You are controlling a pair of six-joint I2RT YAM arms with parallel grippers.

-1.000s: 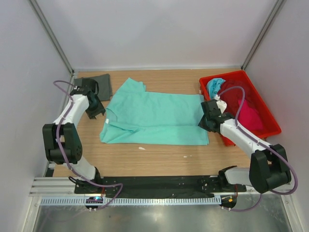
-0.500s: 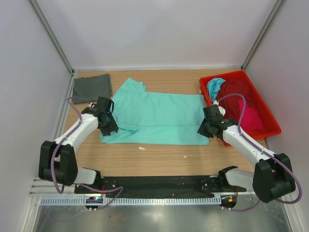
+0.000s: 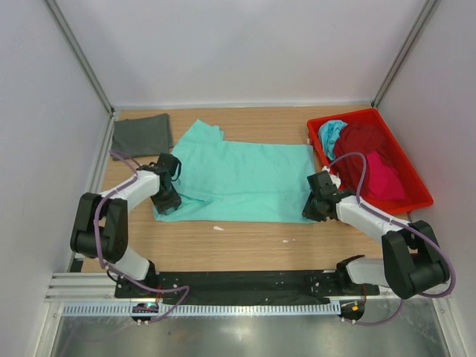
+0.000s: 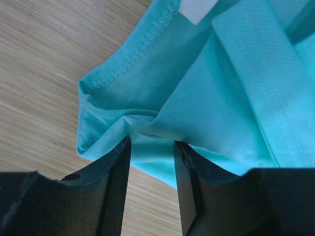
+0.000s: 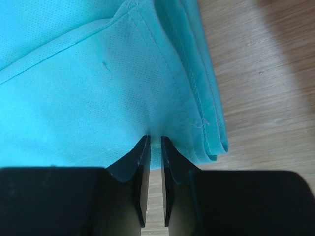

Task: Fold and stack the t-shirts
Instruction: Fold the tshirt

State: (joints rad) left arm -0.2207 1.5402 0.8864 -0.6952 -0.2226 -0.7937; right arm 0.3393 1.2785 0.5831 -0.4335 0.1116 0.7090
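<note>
Mint green t-shirt [image 3: 245,182] is lying spread flat across the middle of the wooden tabletop [image 3: 253,245], its sleeves toward the left of the frame and its hem toward the right. At the upper left corner a dark grey t-shirt [image 3: 141,135] is sitting folded, apart from the green one. Along the right side a red tray [image 3: 416,197] is holding three more shirts in a heap: a turquoise t-shirt [image 3: 329,134] at its far end, a maroon t-shirt [image 3: 361,141] beside it and a pink t-shirt [image 3: 383,178] nearer the front.

The left gripper [image 3: 166,202] is reaching down at the green shirt's lower left corner. In its wrist view the fingers [image 4: 118,182] are standing spread, straddling a rumpled ridge of cloth at that corner, with bare wood showing between them lower down. A white tag [image 4: 199,10] is showing at the top of that view.

The right gripper [image 3: 311,210] is pressing down at the lower right corner. Its fingers [image 5: 140,167] are drawn almost together, leaving a thin slit, with the tips on the layered hem; I cannot tell whether cloth is caught between them.
</note>
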